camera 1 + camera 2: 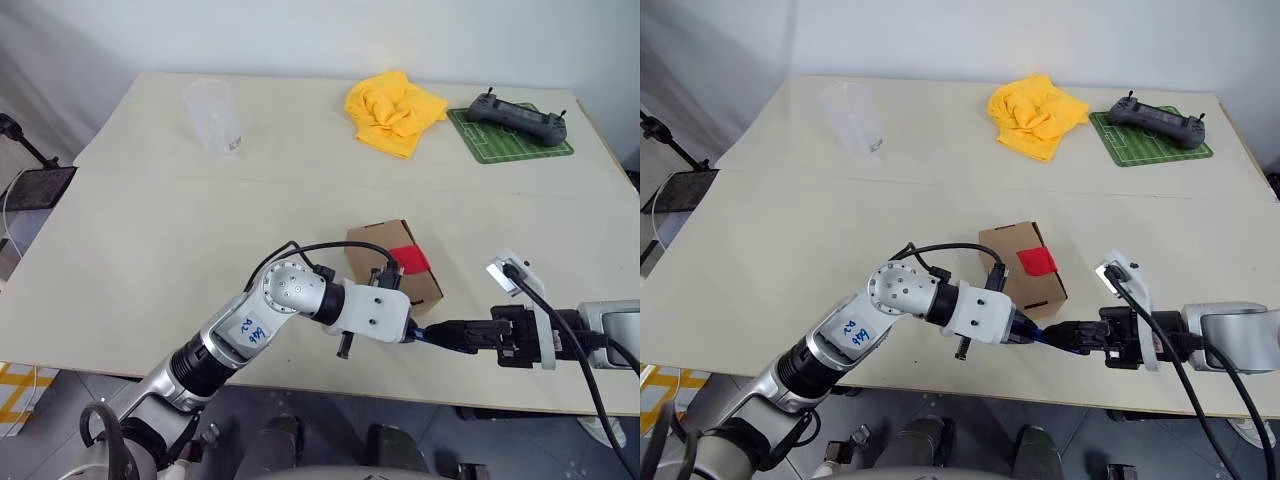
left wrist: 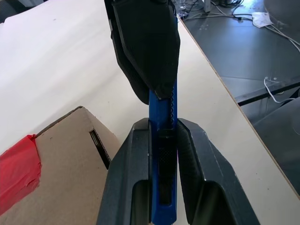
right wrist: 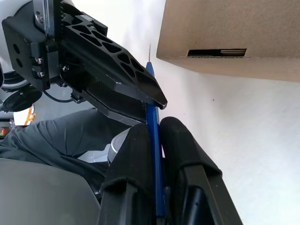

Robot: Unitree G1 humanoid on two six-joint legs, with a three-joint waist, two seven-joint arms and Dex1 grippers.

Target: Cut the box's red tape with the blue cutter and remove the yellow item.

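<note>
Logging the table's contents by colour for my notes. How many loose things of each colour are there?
Yellow: 1, the cloth
Brown: 1, the box with red tape
Blue: 1, the cutter
Clear: 1, the cup
Green: 1, the mat
Dark grey: 1, the controller
Total: 6

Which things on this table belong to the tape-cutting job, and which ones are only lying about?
For the job:
- small brown cardboard box
- red tape patch on it
- slim blue cutter, gripped by left gripper and right gripper

Lying about:
- crumpled yellow cloth
- clear plastic cup
- dark handheld controller on green mat
</note>
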